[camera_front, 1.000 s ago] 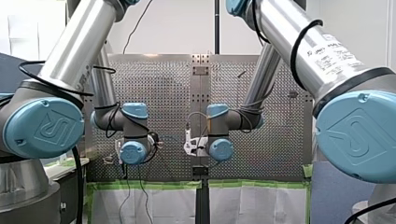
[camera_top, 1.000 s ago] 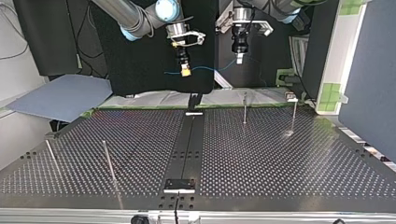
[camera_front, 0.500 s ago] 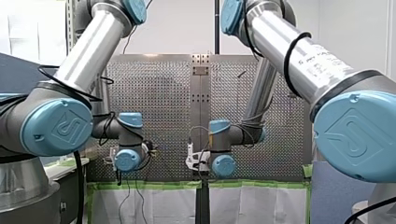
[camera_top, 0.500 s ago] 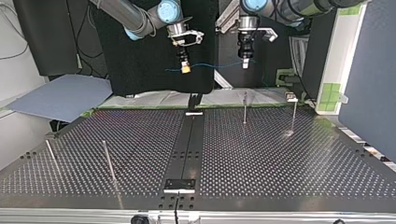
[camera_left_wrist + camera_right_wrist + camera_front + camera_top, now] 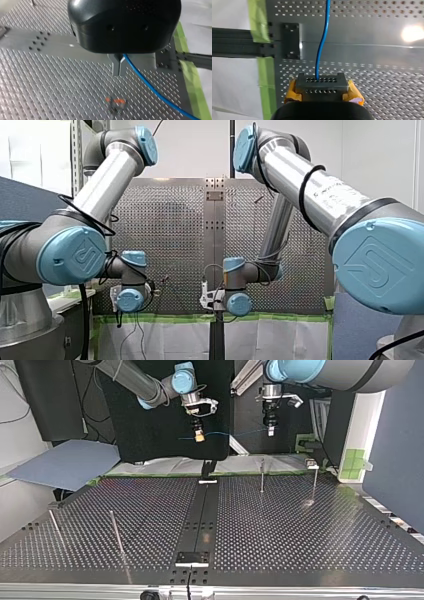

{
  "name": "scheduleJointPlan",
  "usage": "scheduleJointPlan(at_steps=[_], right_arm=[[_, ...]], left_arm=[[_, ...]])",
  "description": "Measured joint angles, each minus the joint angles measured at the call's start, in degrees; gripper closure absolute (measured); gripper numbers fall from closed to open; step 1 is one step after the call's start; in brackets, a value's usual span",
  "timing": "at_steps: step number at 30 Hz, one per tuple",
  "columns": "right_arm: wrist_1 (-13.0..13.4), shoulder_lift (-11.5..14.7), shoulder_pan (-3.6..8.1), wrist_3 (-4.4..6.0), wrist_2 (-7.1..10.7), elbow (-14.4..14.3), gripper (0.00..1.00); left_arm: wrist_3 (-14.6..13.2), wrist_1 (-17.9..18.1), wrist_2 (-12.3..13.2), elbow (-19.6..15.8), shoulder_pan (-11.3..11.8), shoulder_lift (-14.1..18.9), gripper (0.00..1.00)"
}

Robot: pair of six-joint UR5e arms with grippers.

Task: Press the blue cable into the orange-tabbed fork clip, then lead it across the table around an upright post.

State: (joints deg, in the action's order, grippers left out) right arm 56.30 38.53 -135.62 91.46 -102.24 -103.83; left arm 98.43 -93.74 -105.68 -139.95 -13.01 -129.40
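"How does the blue cable (image 5: 225, 434) look?"
"Thin and bright blue, strung almost level in the air across the top view's upper middle."
"Who holds it?"
"Both. My left gripper (image 5: 119, 65) has its metal fingers pinched together on it, and my yellow-padded right gripper (image 5: 322, 83) is clamped on it too."
"The clip?"
"The orange-tabbed fork clip (image 5: 115, 102) sits on the table (image 5: 300, 530), ahead of my left gripper."

Fork clip (image 5: 115, 103) blurred, blue cable (image 5: 160, 96) cut off at edge

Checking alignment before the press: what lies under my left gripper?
Under my left gripper, shut on the blue cable, lies perforated table; the orange-tabbed fork clip sits just ahead of the jaws. Its black housing covers the table behind.
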Motion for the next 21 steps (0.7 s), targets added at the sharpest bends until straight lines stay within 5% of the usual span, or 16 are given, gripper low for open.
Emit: scheduleJointPlan(at_steps=[9,21], right_arm=[[-4.53,-4.23,0.07,-0.89,0.25,4.63,1.00],[-9.60,-4.71,0.80,-2.24,0.28,10.42,1.00]], left_arm=[[1.29,-0.19,2.47,2.46,2.92,-1.29,1.00],[4.18,-3.21,6.97,6.94,5.62,-1.35,1.00]])
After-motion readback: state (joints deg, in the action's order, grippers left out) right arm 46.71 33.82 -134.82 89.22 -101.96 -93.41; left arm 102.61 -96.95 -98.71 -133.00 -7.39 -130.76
